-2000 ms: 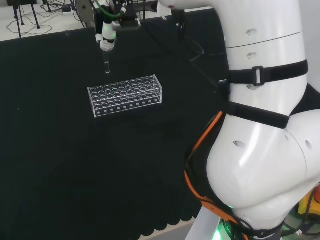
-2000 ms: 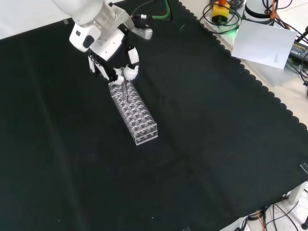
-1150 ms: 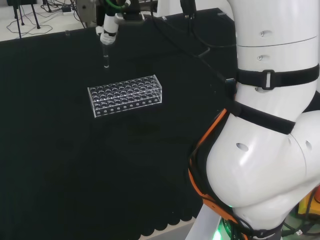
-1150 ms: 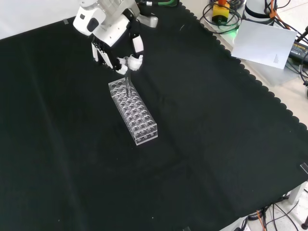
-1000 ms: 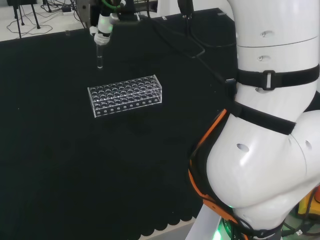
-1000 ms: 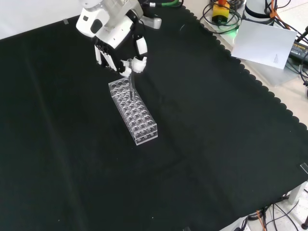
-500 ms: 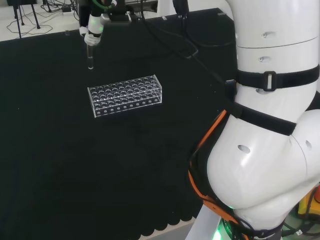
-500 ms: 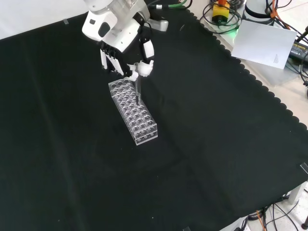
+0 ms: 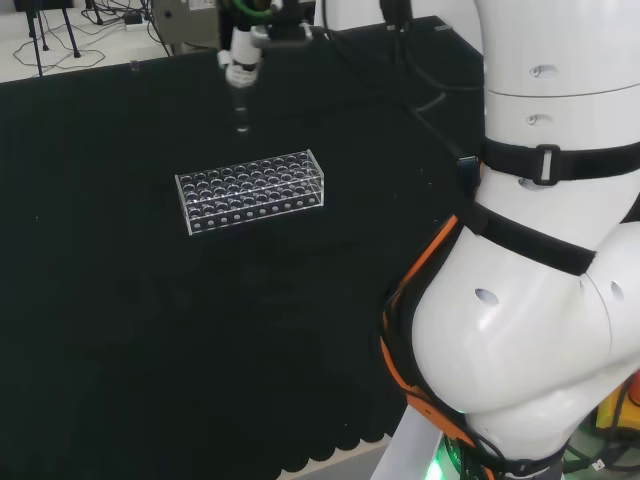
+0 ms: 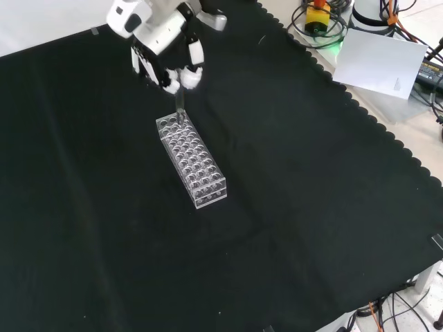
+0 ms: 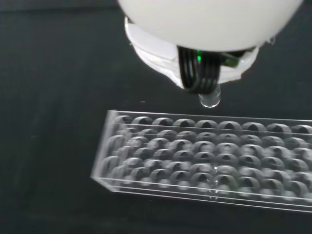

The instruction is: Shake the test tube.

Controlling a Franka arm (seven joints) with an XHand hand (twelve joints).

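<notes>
A clear test tube (image 9: 241, 110) hangs upright above the far side of the clear rack (image 9: 251, 190). The black and white hand (image 9: 244, 63) is shut on the tube's top. From the front, the hand (image 10: 166, 59) is held over the rack's far end (image 10: 192, 160), and the tube (image 10: 179, 105) points down at it without touching. In the wrist view the tube's rounded tip (image 11: 210, 99) pokes out below the hand's white underside (image 11: 204, 29), above the rack's rows of holes (image 11: 204, 158).
The arm's big white links (image 9: 530, 260) take up the right of the head view. Cables, a white sheet (image 10: 377, 62) and gear lie beyond the cloth's scalloped edge at the front view's upper right. Black cloth (image 10: 291, 207) surrounds the rack.
The hand has swung the tube a little to the right in the head view, and upward in the front view. The rack has stayed in place.
</notes>
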